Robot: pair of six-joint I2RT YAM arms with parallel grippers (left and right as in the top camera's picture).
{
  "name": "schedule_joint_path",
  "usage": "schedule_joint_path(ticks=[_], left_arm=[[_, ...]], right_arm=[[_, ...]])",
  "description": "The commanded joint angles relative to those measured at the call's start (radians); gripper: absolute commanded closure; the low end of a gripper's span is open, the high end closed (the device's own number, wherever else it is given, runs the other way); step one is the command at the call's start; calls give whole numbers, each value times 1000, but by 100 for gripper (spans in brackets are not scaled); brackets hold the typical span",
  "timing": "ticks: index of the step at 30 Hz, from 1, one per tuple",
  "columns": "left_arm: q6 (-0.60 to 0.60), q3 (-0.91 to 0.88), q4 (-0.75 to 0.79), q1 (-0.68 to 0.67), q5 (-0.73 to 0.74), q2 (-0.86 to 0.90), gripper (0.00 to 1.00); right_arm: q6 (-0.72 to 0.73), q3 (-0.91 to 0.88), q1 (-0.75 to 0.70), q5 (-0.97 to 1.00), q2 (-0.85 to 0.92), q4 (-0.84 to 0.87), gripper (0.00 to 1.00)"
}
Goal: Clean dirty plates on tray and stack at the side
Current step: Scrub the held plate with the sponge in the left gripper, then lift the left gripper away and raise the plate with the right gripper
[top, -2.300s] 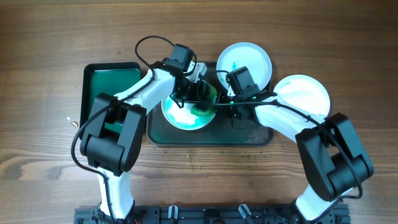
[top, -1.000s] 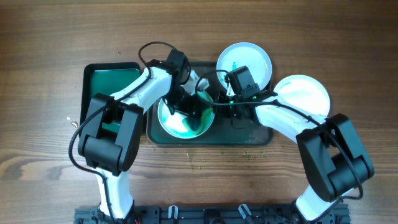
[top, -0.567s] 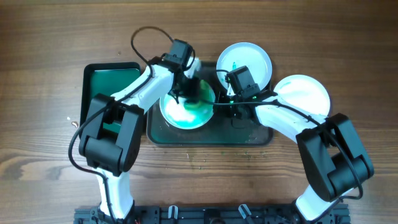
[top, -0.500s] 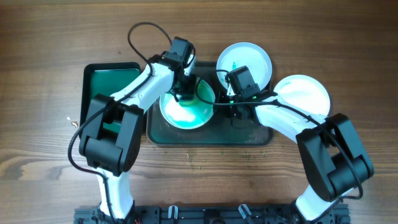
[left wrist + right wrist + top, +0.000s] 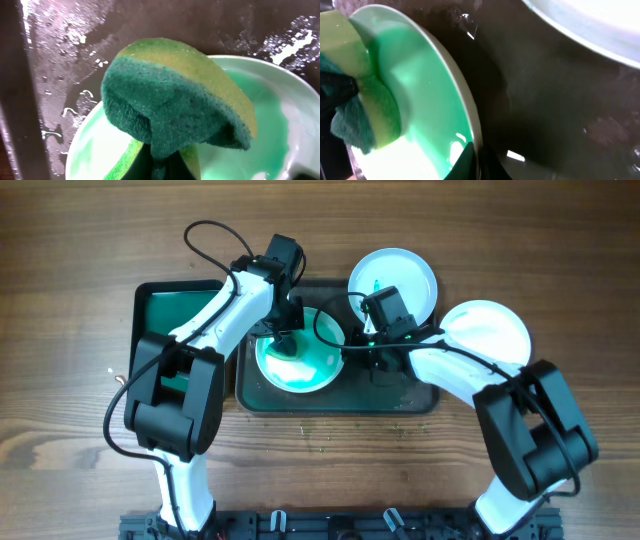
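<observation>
A white plate [image 5: 297, 358] smeared teal-green lies on the dark tray [image 5: 400, 398]; it also shows in the left wrist view [image 5: 280, 125] and the right wrist view [image 5: 425, 95]. My left gripper [image 5: 284, 330] is shut on a green-and-yellow sponge [image 5: 175, 95], which it holds on the plate's far left part. My right gripper [image 5: 352, 348] is shut on the plate's right rim [image 5: 472, 145]. A second plate [image 5: 393, 280] with a small teal mark sits at the tray's far right corner. A third, clean plate [image 5: 490, 330] lies on the table to the right.
A smaller green tray [image 5: 168, 310] lies left of the dark tray. The dark tray's floor is wet [image 5: 65, 65]. Small crumbs dot the wood in front of the tray [image 5: 320, 435].
My left gripper has swept the sponge across the plate from its middle and right side to the far left part. The teal smear has spread over the plate. The right gripper has held still.
</observation>
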Motion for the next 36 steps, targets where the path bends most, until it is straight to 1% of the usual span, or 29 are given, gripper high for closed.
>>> schedule_joint_path(ticks=[1, 6, 8, 16, 20, 25, 27, 30, 33, 36], left_arm=[[-20, 8, -8, 4, 69, 11, 96], [-19, 8, -2, 5, 64, 11, 96], [-19, 21, -15, 17, 40, 7, 96], [-16, 179, -184, 138, 13, -81, 96], [-15, 195, -256, 163, 13, -123, 96], [-15, 195, -280, 164, 13, -125, 96], [-15, 195, -280, 164, 13, -125, 96], [-16, 195, -280, 164, 13, -125, 96], [-16, 195, -279, 164, 13, -125, 96], [-16, 195, -277, 164, 13, -125, 96]], right_arm=[[8, -9, 2, -10, 56, 6, 94], [8, -9, 2, -18, 56, 10, 96], [8, -9, 2, -18, 56, 9, 96], [4, -9, 2, 3, 13, -32, 96], [2, -9, 10, 72, -42, -81, 96], [-53, -9, 57, 278, -195, -192, 96], [-75, -9, 96, 431, -281, -270, 96], [-101, -9, 139, 615, -361, -358, 96], [-101, -8, 168, 782, -427, -443, 96], [-105, 8, 182, 878, -457, -512, 96]])
